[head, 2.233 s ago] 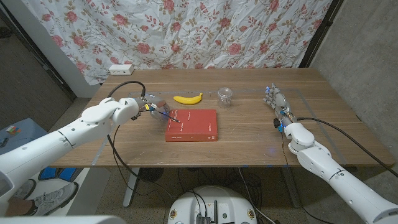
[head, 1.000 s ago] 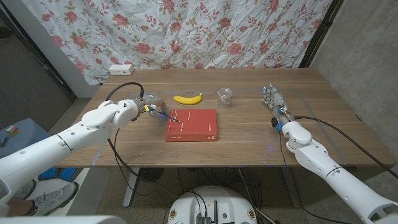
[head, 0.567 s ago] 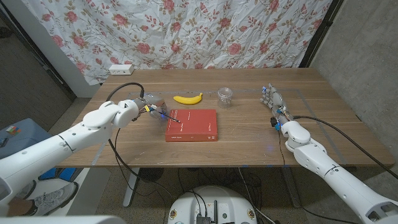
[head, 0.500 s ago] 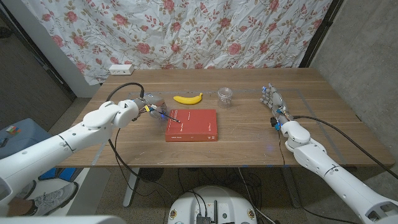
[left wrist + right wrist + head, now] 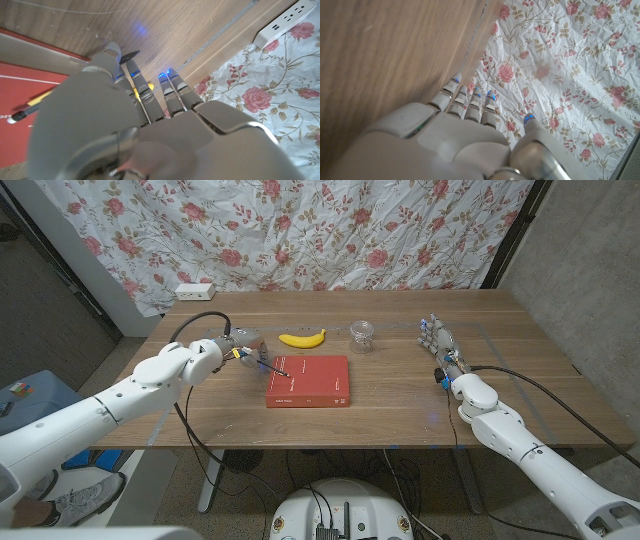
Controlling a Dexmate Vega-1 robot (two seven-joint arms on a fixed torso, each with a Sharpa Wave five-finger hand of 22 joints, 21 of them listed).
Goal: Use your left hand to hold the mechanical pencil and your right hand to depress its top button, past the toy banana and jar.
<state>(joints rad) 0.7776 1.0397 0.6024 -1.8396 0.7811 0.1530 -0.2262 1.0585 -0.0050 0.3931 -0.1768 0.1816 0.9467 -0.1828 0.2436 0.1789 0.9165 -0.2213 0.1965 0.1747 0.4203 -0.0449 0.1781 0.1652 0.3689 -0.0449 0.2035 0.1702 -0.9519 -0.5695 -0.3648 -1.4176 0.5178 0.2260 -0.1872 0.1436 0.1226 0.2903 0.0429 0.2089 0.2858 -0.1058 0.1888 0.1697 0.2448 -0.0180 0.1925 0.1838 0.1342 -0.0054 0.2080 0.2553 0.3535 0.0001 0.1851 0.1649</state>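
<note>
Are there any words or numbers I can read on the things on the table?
Red book: a short line of white print near its left edge, too small to read.
White power strip: no readable marks.
Yellow toy banana and clear jar: no text visible.

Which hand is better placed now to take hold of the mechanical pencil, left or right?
Left. The left hand is already at the mechanical pencil by the red book's corner. The right hand stands open far across the table.

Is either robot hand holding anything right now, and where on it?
The left robot hand is closing around the mechanical pencil but does not grip it yet. The right robot hand holds nothing.
</note>
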